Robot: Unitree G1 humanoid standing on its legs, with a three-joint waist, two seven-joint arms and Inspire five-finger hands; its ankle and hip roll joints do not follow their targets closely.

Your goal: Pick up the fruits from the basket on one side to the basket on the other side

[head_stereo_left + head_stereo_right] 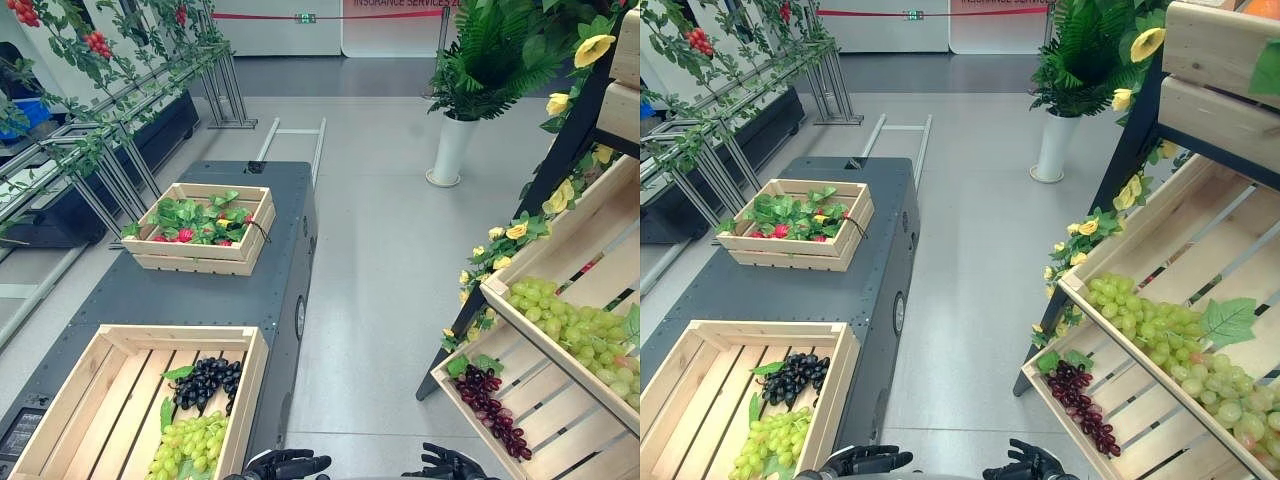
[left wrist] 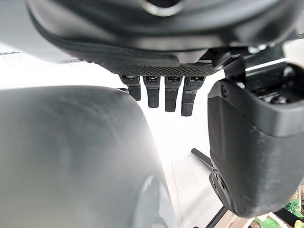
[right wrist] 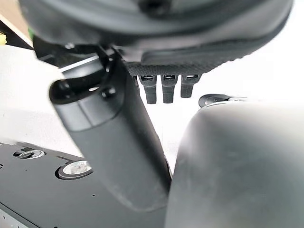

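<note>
Cart (image 1: 200,290): dark grey, flat-topped, standing on the grey floor (image 1: 380,250)
Near crate (image 1: 70,420): pale slatted wood, on the cart's near end, holding dark grapes (image 1: 207,380) and green grapes (image 1: 188,443)
Far crate (image 1: 200,255): pale wood, on the cart's far end, well apart from the near crate, filled with green leaves and red fruit
Shelf stand (image 1: 1180,300): tilted wooden trays, across the floor from the cart
White pot (image 1: 451,150): on the floor beyond the cart, with a fern
</note>
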